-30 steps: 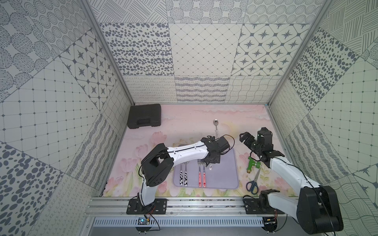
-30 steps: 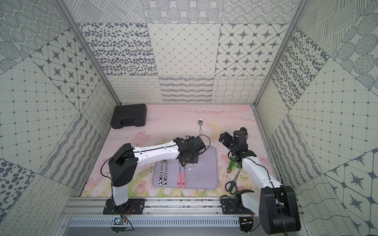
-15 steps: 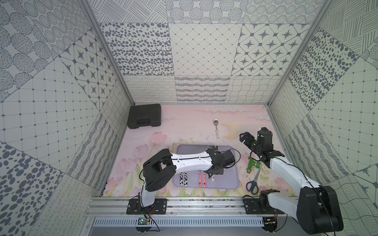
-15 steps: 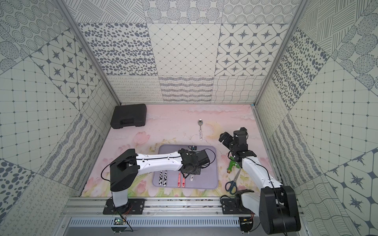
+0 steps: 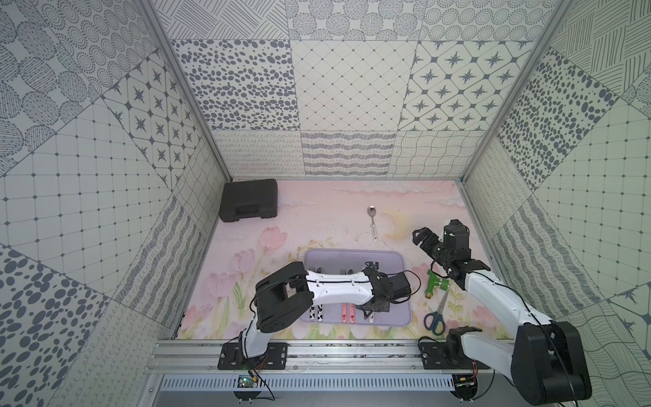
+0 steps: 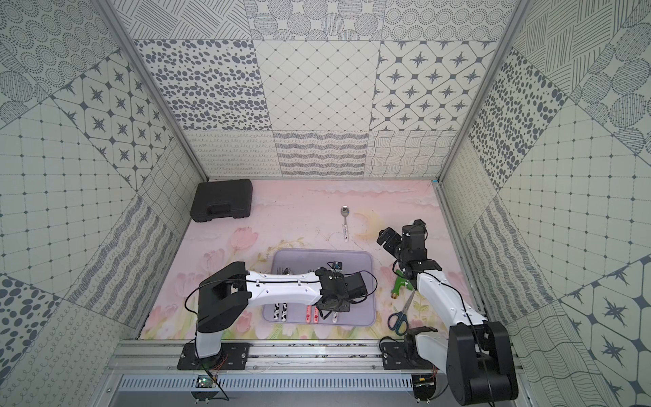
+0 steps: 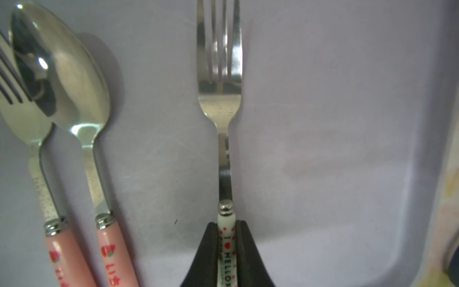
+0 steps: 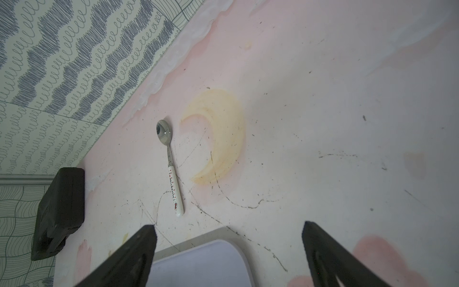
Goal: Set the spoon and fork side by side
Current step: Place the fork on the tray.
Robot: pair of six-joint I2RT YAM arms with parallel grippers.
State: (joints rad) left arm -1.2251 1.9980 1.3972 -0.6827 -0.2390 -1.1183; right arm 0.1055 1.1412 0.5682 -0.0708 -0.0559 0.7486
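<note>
Left tool (image 7: 226, 227) now nearer, around fork (image 7: 220, 99)

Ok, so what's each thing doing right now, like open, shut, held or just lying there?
left gripper: shut on the white-handled fork.
right gripper: open, empty.
white-handled fork: held by its handle, over the tray.
white-handled spoon: lying loose, off the tray.
pink spoon: lying on the tray.
pink fork: lying beside the pink spoon.
scissors: closed, lying flat.
black case: shut.
</note>
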